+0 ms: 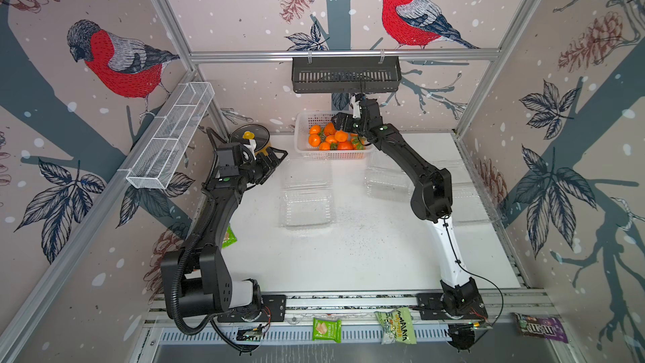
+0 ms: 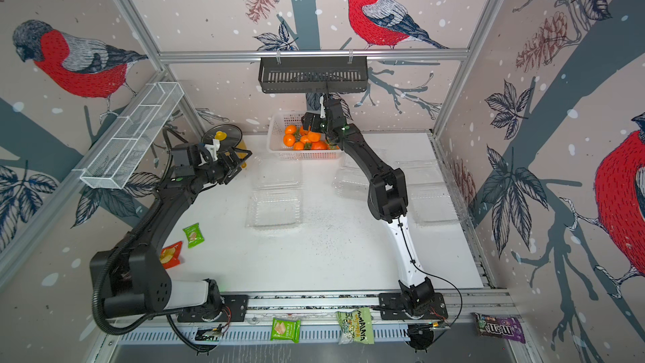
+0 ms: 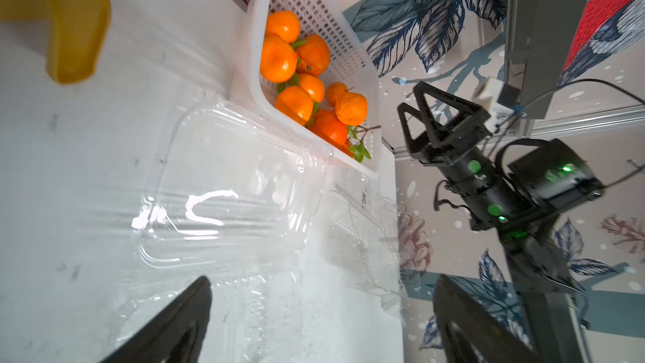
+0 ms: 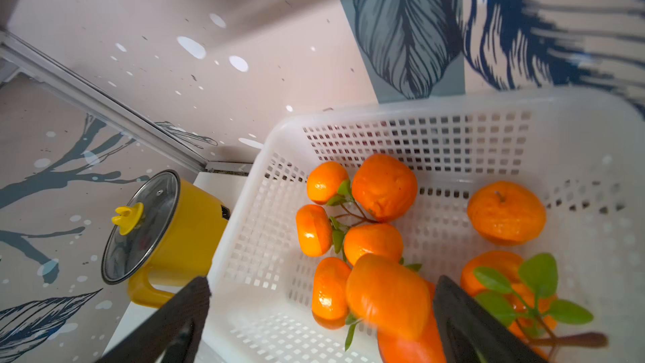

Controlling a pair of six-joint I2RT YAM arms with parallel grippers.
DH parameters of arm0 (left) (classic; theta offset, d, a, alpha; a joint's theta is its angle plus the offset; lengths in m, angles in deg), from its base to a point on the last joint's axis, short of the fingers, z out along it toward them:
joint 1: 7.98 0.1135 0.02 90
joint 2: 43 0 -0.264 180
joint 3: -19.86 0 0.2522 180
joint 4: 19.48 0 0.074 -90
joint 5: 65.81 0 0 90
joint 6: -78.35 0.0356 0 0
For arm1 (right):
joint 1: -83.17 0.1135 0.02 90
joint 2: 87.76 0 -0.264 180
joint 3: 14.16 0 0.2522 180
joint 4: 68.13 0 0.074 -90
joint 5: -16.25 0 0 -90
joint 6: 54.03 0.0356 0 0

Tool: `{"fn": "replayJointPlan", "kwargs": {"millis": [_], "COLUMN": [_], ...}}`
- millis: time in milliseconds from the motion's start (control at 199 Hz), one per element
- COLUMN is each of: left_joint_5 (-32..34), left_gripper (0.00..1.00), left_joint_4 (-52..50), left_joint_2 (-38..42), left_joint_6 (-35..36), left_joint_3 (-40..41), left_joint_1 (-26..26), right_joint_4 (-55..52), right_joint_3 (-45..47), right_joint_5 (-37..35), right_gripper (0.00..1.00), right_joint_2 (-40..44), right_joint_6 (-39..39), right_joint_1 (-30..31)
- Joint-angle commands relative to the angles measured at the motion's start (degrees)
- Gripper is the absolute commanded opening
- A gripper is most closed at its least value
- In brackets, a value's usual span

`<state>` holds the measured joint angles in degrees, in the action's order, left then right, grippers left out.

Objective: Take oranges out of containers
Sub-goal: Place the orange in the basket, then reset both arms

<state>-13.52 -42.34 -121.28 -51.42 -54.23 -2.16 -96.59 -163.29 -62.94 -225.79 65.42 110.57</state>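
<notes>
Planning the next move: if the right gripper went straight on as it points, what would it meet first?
With the right gripper open, probably the blurred orange between its jaws, on the pile in the white basket; depth unclear.

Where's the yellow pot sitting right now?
In both top views the yellow pot stands at the back left corner of the table, left of the white basket and just behind the open left gripper.

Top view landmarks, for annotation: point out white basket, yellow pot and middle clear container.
white basket (image 1: 300, 128): a top view, left wall
yellow pot (image 1: 261, 134): a top view, glass lid
middle clear container (image 1: 307, 202): a top view, bare floor
</notes>
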Motion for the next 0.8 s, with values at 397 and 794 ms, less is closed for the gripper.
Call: {"fn": "replayJointPlan", "kwargs": {"millis": [397,794], "left_joint_5": [66.5,60.9], "left_gripper": [0.97,0.99], "left_joint_4": [29.7,48.8], "left_joint_2": [2.2,-7.4], "left_joint_6": [15.4,25.8], "left_joint_3": [25.0,31.8], "left_joint_1": [0.6,-3.6], "right_joint_4": [21.5,58.0], "right_joint_3": [73.5,109.2], "right_joint_5": [-30.9,-50.7], "right_gripper": [1.0,1.0], "right_joint_2": [47.7,57.4], "right_joint_6": [-7.3,-21.5], "right_joint_1": [-14.0,-19.1]}}
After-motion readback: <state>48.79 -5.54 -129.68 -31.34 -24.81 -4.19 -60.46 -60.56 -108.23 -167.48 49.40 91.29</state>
